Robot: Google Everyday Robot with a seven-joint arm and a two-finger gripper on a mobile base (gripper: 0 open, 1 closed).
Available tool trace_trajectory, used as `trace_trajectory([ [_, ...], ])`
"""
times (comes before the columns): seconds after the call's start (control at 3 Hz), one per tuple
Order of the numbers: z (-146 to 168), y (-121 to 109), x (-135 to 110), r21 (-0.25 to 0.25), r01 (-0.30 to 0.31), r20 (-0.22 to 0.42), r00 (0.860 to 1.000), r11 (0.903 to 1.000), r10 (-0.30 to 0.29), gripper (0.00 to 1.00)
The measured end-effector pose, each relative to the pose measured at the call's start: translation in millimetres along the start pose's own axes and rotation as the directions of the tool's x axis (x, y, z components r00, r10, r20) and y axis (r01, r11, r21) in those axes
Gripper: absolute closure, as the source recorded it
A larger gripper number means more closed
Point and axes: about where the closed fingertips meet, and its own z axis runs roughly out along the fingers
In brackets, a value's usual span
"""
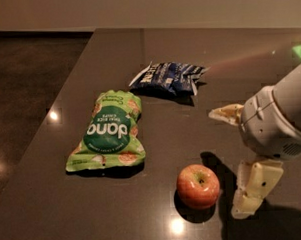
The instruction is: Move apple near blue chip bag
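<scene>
Table (54,211), one each: apple (198,185), blue bag (168,77), green bag (109,132).

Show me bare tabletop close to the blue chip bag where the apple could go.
Bare tabletop lies in front of the blue chip bag, bordered by the green bag on the left and the apple on the near side. Behind the bag is bare too. Crowded: the near right, where the open gripper hangs beside the apple.
</scene>
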Motion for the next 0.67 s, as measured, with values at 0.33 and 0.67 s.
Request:
trace_trajectory([
  [0.33, 21.1, 16.0, -10.8, -0.039, 0.061, 0.007, 0.998, 0.9974, -0.06, 0.0],
  [0.67, 35.7, 28.7, -17.5, -0.07, 0.107, 0.009, 0.994, 0.9917, -0.107, 0.0],
])
